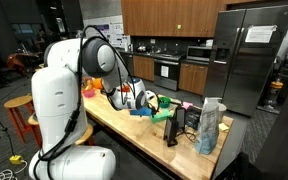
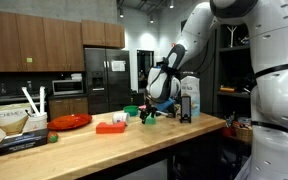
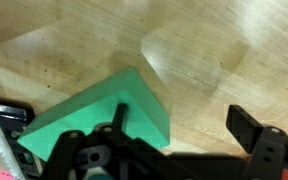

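In the wrist view the gripper [image 3: 181, 122] stands with its fingers spread wide. It pinches nothing. One dark finger [image 3: 117, 118] lies over the near edge of a green block [image 3: 104, 105], and the other [image 3: 246, 128] hangs over bare wood to the right, well clear of the block. Whether the left finger touches the block or only hovers above it cannot be told. The block lies on the wooden table [image 3: 214, 50], left of the middle of that view. Its lower part is hidden behind the gripper's black frame. At the far left edge a black object [image 3: 9, 112] is cut off and too dark to name.

In an exterior view the gripper [image 1: 136, 97] is low over the table, with green shapes [image 1: 162, 106] just to its right. They are small and blurred, so their outlines run together there. Further right stand a black object [image 1: 177, 125] and a pale bag [image 1: 211, 125]. In an exterior view, a red plate [image 2: 71, 121] and a flat red item [image 2: 111, 127] lie left of the arm.
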`<move>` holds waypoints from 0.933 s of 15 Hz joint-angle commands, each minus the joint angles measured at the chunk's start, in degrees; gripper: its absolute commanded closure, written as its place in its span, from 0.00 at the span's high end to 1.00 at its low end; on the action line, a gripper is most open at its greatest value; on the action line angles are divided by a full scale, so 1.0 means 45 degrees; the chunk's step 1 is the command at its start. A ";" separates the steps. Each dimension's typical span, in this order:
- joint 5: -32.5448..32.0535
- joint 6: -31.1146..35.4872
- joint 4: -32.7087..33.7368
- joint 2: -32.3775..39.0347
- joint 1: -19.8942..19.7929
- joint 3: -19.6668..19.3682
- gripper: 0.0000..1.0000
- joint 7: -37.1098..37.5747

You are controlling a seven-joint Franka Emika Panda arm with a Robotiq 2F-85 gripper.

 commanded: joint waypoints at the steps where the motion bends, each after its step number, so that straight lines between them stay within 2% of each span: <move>1: 0.0355 -0.0639 -0.0758 -0.1360 -0.1907 0.2219 1.00 -0.0214; 3: 0.1805 -0.0720 -0.0948 -0.2025 -0.2726 0.3572 1.00 -0.1096; 4: 0.3001 -0.0746 -0.0955 -0.2343 -0.2037 0.3178 1.00 -0.1910; 5: 0.3841 -0.0816 -0.0885 -0.2661 -0.2085 0.3462 1.00 -0.2430; 9: 0.7132 -0.1471 -0.0433 -0.3728 -0.1232 0.3372 1.00 -0.5046; 13: 1.1804 -0.2915 0.0196 -0.4142 0.0417 0.2484 1.00 -0.9137; 14: 1.2964 -0.3430 0.0338 -0.3994 0.0506 0.2463 1.00 -1.0152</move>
